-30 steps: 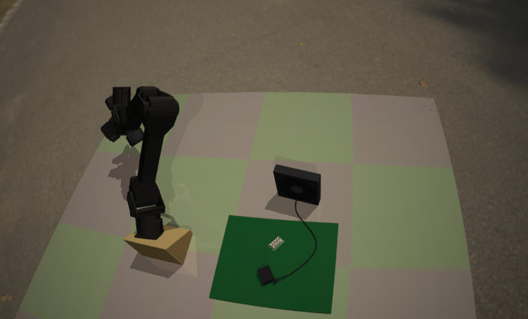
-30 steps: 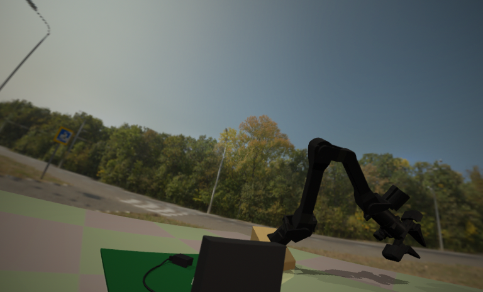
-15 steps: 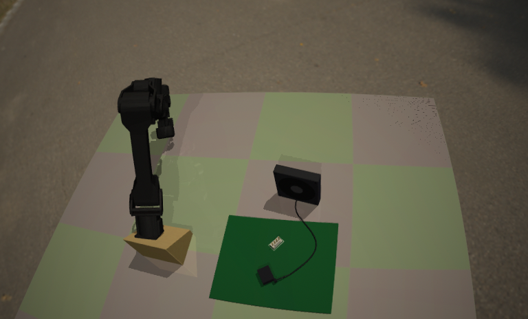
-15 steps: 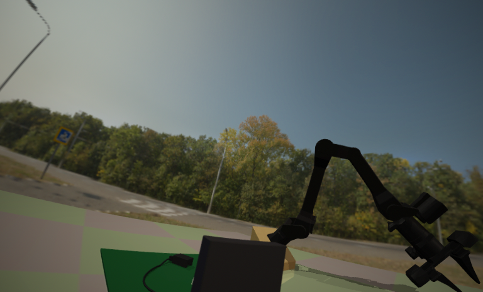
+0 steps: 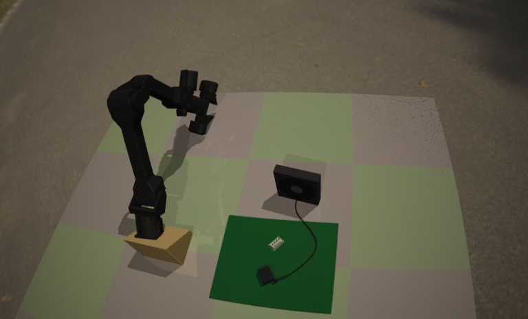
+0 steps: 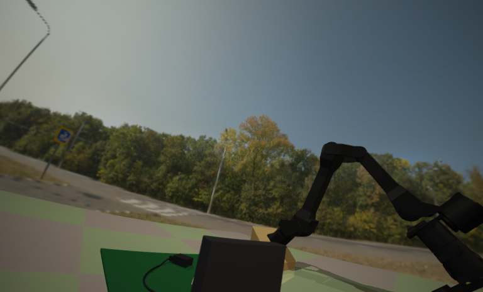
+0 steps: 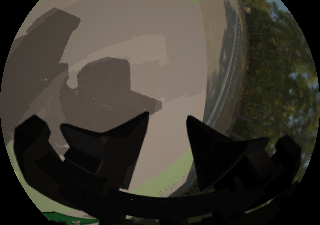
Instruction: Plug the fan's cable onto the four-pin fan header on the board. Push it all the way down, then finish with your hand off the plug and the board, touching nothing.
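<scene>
Saw one black six-joint arm (image 5: 136,152) at left, rooted on a single tan wedge-shaped block (image 5: 159,245), rising steeply to a high elbow, then reaching forward and right with the forearm sloping downward. Found its one black parallel-jaw gripper (image 5: 213,109) hanging well above the grey and green checkered mat (image 5: 405,206), far from every part of the task. Noted in the wrist view two dark pointed fingers set about half apart, pinching nothing, with only mat and shadow visible through the gap. Moved rightward to one flat dark green square board (image 5: 241,276) lying on the mat. Counted on it one small black box-shaped plug (image 5: 266,275) near the front edge, lying loose and unplugged. Spotted just beyond that one pale four-pin fan header (image 5: 276,243), near the plug but clearly apart from it. Counted further back one black square fan (image 5: 297,184) standing upright on the mat just behind the board. Traced one thin black cable (image 5: 311,241) curving from the fan out to the right and back round to the plug.
</scene>
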`<state>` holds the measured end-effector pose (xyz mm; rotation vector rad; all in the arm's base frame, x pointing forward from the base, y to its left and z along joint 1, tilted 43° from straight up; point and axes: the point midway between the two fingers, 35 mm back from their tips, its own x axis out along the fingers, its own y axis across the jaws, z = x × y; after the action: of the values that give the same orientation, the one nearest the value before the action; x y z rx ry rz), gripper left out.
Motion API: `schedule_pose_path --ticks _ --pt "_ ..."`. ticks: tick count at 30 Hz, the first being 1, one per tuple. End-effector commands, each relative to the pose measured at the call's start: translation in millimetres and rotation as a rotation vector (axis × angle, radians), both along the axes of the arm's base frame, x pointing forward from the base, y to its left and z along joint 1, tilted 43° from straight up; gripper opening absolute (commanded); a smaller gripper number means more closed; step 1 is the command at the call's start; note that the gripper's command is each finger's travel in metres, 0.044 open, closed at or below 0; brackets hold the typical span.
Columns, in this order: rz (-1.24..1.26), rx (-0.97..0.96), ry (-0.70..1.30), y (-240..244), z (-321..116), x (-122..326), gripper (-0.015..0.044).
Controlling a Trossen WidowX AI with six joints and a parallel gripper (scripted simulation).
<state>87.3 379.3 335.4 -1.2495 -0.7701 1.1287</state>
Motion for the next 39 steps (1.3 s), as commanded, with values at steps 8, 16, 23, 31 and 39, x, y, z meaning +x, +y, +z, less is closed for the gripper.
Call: schedule_pose_path --ticks 8,16,23,31,39 --pt "-0.312 0.014 0.263 -33.7 -9.5 124.8 0.021" --pt "-0.568 0.043 0.459 -90.9 -29.4 211.3 0.021" --pt "-0.791 0.126 0.661 -158.6 -48.3 271.2 0.021" --pt "-1.025 0.3 0.92 -247.1 -70.7 317.3 0.021" --pt "-1.229 0.534 1.163 -347.3 -90.9 345.3 0.021"
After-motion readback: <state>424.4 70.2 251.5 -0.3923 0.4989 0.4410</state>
